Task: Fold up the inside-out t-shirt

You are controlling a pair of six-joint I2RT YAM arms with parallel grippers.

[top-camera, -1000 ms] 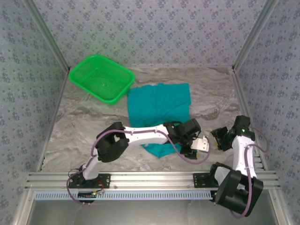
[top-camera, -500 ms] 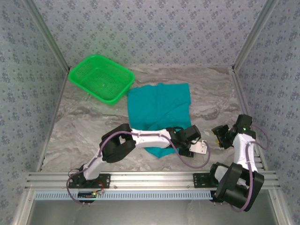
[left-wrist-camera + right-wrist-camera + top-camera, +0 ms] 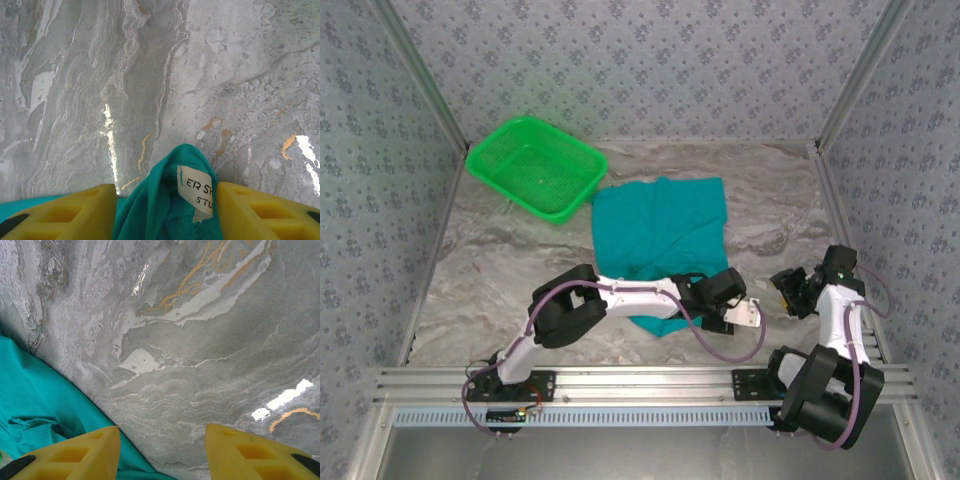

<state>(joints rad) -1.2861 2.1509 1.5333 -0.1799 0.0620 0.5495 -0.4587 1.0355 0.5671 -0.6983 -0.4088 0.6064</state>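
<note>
Because the left arm lies across the near part of the t-shirt, that hem is mostly hidden from above, and just a teal tip shows at the cloth's 6 o'clock. At 10 o'clock on the marble table sits a green mesh basket, its near corner just beside the shirt. The shirt lies near the table's middle, plain teal face up.

The left gripper has its yellow fingers set wide apart, cropped by the picture's bottom edge. A bunched fold of shirt rises between them, reaching both inner faces. A white label on the fold is creased, its lettering only partly legible.

At 3 o'clock from it, the right gripper is likewise spread and holds nothing, with bare marble between its fingers and teal cloth at 8 o'clock.
</note>
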